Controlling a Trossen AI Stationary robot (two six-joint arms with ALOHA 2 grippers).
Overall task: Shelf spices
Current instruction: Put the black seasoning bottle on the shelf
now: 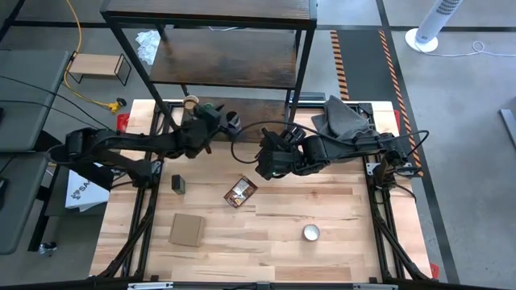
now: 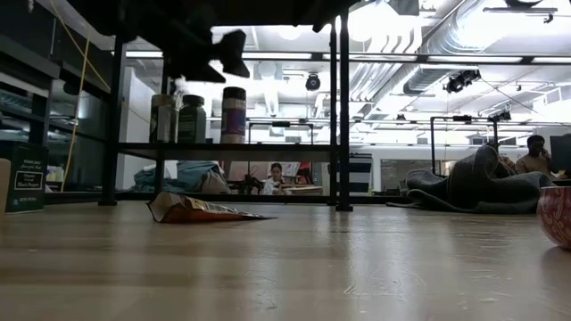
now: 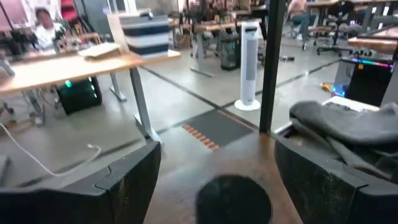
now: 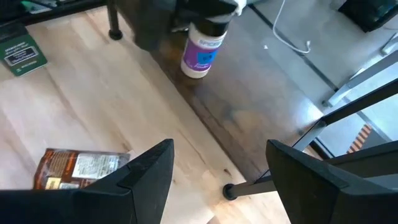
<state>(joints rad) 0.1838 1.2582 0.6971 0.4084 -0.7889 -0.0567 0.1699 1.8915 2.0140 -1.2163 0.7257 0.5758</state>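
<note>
The left gripper (image 1: 211,121) is hovering over the lowest board of the tall dark wood shelf (image 1: 242,60) with its fingers (image 3: 124,186) spread wide, holding nothing — the dark-capped jar with the purple-white label (image 4: 203,51) is standing upright on that board just below it, beside two more jars (image 2: 177,119). The right gripper (image 1: 266,165) is hanging open and empty above the pale wooden table (image 1: 322,201). The brown-orange pouch (image 1: 240,192) and the small dark tin (image 1: 179,184) are lying on the table.
</note>
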